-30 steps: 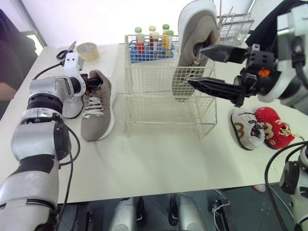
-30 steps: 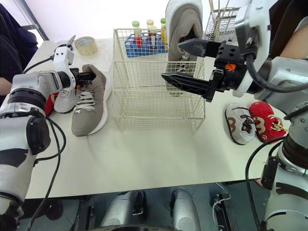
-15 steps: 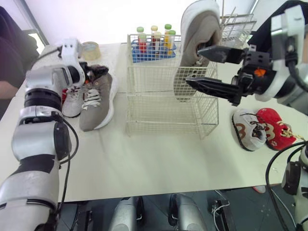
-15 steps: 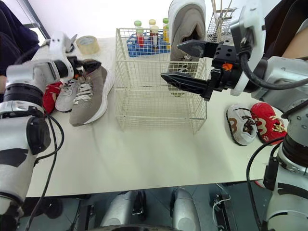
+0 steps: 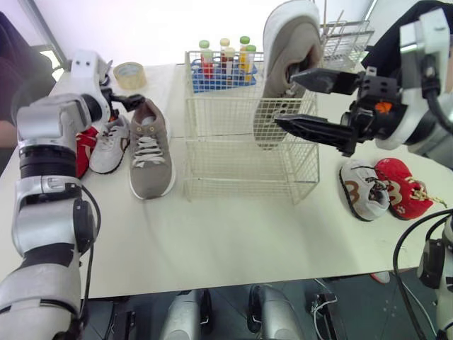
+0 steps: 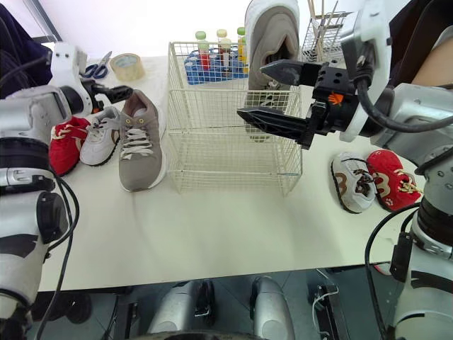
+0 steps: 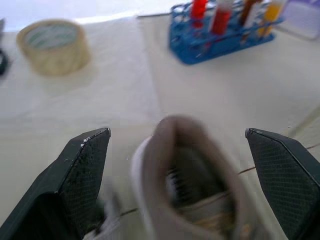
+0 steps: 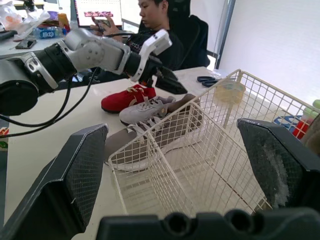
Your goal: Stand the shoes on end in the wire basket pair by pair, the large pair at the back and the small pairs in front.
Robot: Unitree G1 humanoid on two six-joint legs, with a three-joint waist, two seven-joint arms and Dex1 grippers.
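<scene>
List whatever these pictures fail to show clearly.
- Grey shoe, left wrist view: blurred, so contact with the left tool is unclear.
- Upright shoe in the wire basket, head views: partly masked by the right tool and mesh.
- Left red shoe, left eye view: partly behind the left arm.

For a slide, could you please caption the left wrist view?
Open left gripper framing the grey shoe; tape roll and tube rack beyond.

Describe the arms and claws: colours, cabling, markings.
The left arm and right arm have silver-grey shells, black joint bands, white wrist housings, loose black cables. The left claw and right claw each have two black tapered fingers; orange mark on the right wrist.
</scene>
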